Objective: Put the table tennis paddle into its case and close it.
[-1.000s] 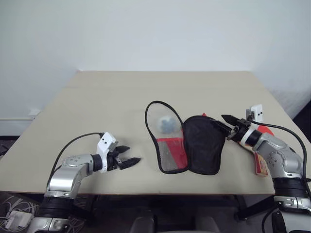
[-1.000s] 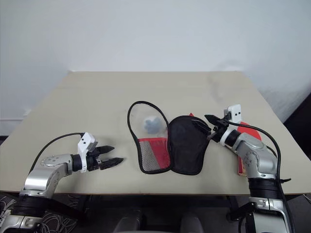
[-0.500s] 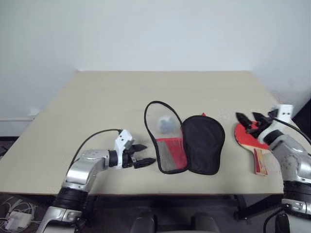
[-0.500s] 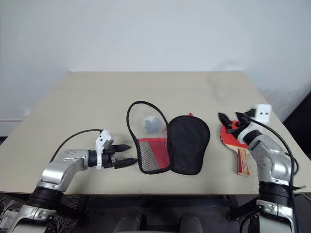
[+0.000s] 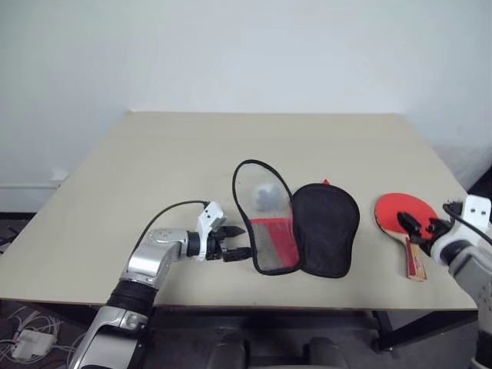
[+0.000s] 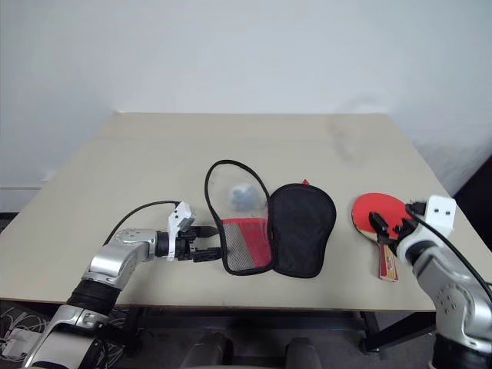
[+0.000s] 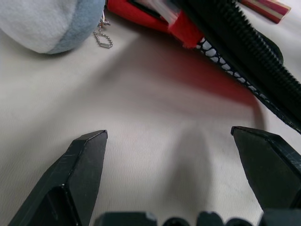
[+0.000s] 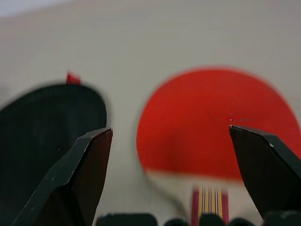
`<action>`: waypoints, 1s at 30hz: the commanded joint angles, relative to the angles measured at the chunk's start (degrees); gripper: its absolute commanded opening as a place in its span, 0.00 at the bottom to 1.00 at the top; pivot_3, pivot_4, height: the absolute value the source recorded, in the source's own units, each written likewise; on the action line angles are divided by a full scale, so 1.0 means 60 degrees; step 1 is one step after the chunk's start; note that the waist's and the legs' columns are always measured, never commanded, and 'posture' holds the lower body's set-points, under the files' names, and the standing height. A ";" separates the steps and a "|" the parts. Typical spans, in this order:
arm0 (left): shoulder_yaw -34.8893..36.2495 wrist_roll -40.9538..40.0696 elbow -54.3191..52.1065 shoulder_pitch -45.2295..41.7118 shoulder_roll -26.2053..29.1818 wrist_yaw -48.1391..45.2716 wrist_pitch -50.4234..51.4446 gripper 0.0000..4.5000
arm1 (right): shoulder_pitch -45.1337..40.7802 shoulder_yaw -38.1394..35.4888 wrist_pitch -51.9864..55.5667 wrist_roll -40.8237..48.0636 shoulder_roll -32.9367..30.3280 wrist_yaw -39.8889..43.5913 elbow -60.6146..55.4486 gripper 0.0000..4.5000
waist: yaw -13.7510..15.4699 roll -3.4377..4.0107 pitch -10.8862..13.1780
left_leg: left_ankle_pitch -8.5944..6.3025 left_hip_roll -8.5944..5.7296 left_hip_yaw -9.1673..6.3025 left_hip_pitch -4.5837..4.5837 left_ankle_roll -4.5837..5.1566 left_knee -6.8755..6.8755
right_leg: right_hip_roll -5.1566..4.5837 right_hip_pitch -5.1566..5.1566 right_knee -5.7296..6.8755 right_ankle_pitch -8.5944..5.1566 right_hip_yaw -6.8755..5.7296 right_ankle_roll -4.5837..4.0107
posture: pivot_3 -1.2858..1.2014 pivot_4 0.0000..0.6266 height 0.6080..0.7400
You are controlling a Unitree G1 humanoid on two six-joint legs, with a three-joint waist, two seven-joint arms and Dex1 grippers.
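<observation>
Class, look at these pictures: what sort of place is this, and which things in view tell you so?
Probably a plain indoor test room or lab, not a sports hall: a bare beige table against a blank white wall, bearing just an opened case and a table tennis paddle, with cables on the floor.

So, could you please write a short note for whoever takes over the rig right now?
Left gripper: open, holding nothing, low over the table just beside the case's near left edge.
Right gripper: open, holding nothing, over the paddle's handle end.
Case: unzipped and spread flat at the table's middle, clear-pocket half on the left, black half on the right.
Paddle: lying flat to the right of the case, red face up, handle toward the robot, apart from the case.
Done: case is open.
Left: pick up the paddle, slide it into the case, fold the case shut and zip it.
</observation>
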 commanded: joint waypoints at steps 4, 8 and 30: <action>-0.0143 0.0233 0.0334 -0.0370 -0.0233 -0.0172 -0.0262 1.00 | 0.0489 -0.0704 0.0653 0.0405 0.0119 -0.0351 -0.0986 0.95 | 0.0028 -0.0002 0.0000 | -0.0001 0.0000 0.0001 0.0001 -0.0002 0.0004 | -0.0001 0.0000 -0.0003 0.0000 -0.0001 0.0000 | 0.52 0.00 1.00; -0.0163 0.0286 0.0446 -0.0527 -0.0360 -0.0202 -0.0261 1.00 | 0.0583 -0.0638 0.0908 0.0385 0.0183 -0.0417 -0.0738 0.95 | 0.0036 -0.0001 0.0000 | -0.0002 0.0000 0.0004 -0.0002 -0.0002 0.0004 | -0.0007 0.0001 -0.0009 0.0000 -0.0002 0.0000 | 0.52 0.00 1.00; 0.0060 0.0278 0.0115 -0.0489 -0.0127 -0.0362 -0.0180 1.00 | 0.0138 0.0765 0.0432 -0.1261 0.0194 -0.0168 0.1384 0.31 | 0.0000 -0.0109 0.0000 | -0.0004 0.0009 0.0003 -0.0004 -0.0004 -0.0003 | -0.0003 0.0002 -0.0048 0.0001 -0.0009 0.0001 | 0.52 0.00 1.00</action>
